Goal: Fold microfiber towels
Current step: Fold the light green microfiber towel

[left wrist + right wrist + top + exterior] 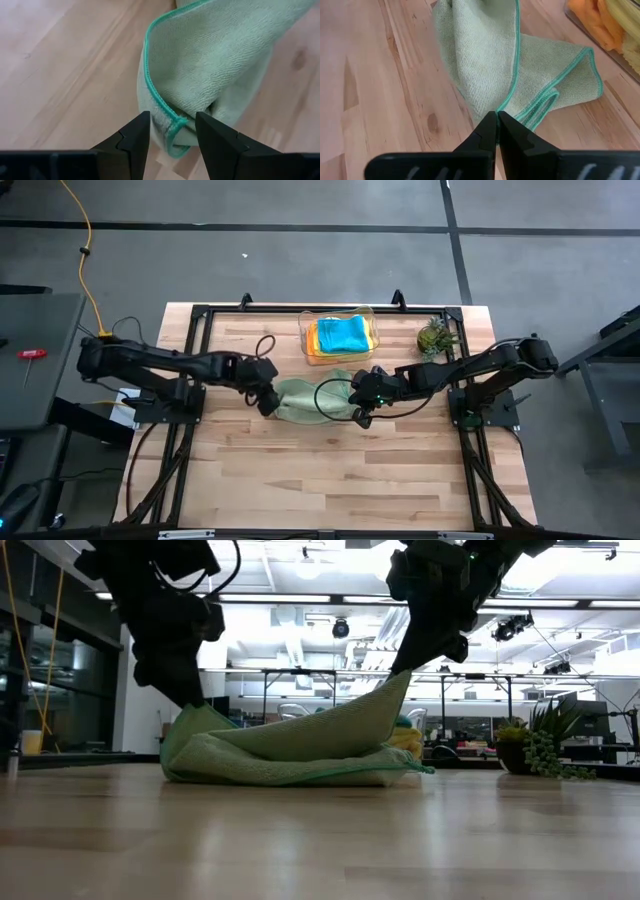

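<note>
Low view: green towel sits mid-bench, partly folded — lower layers lie flat on the bench, one corner is drawn up into a slack tent by the right gripper.

Right wrist view: right fingers pressed together, pinching that corner at the teal hem.

Left gripper: fingers spread, straddling the bunched folded end of the towel at its other side; cloth between them, not clamped as far as I can tell.

High view: other towels stacked in the bin at the back, blue on top, orange and yellow beneath.

Handling, judged: light, limp, no stiffness — sags from any single hold, so it needs two corners held or one end pinned. Terry pile should grip the wood and itself, little sliding. Not fragile. Best hold is the stitched hem at a corner; a mid-cloth pinch would likely bunch several layers.
</note>
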Controlling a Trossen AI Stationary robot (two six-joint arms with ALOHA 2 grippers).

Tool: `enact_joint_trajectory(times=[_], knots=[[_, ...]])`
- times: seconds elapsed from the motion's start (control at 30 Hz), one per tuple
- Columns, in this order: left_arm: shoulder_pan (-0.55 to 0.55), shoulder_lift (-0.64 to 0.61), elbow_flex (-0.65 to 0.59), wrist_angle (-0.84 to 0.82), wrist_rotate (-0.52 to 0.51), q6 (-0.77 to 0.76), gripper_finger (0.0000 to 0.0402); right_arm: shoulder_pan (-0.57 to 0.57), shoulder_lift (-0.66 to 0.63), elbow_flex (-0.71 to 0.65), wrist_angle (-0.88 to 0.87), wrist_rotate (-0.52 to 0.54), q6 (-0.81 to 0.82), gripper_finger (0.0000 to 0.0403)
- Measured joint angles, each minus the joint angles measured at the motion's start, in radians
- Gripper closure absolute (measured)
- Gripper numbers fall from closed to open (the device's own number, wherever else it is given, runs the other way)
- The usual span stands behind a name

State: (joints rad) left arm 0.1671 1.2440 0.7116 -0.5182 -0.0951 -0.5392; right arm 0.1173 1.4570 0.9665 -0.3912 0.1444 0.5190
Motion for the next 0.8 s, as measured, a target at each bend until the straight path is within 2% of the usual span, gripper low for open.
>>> enact_joint_trajectory(times=[0.3, 0.4, 0.57, 0.67, 0.8], knots=[[-0.051, 0.015, 0.0, 0.003, -0.165, -0.008, 0.0267, 0.0, 0.0, 0.0, 0.0, 0.0, 0.0, 0.0403], [-0.051, 0.015, 0.0, 0.003, -0.167, -0.003, 0.0295, 0.0, 0.0, 0.0, 0.0, 0.0, 0.0, 0.0403], [-0.05, 0.007, 0.006, -0.008, -0.17, 0.045, 0.0385, 0.0, -0.004, 0.0, -0.001, -0.001, -0.001, 0.0403], [-0.042, -0.043, 0.05, -0.017, -0.188, 0.091, 0.0392, -0.005, -0.054, 0.0, -0.003, -0.004, -0.007, 0.0403], [-0.011, -0.132, 0.166, -0.086, -0.265, 0.19, 0.0399, -0.038, -0.166, 0.001, -0.02, -0.001, -0.027, 0.0403]])
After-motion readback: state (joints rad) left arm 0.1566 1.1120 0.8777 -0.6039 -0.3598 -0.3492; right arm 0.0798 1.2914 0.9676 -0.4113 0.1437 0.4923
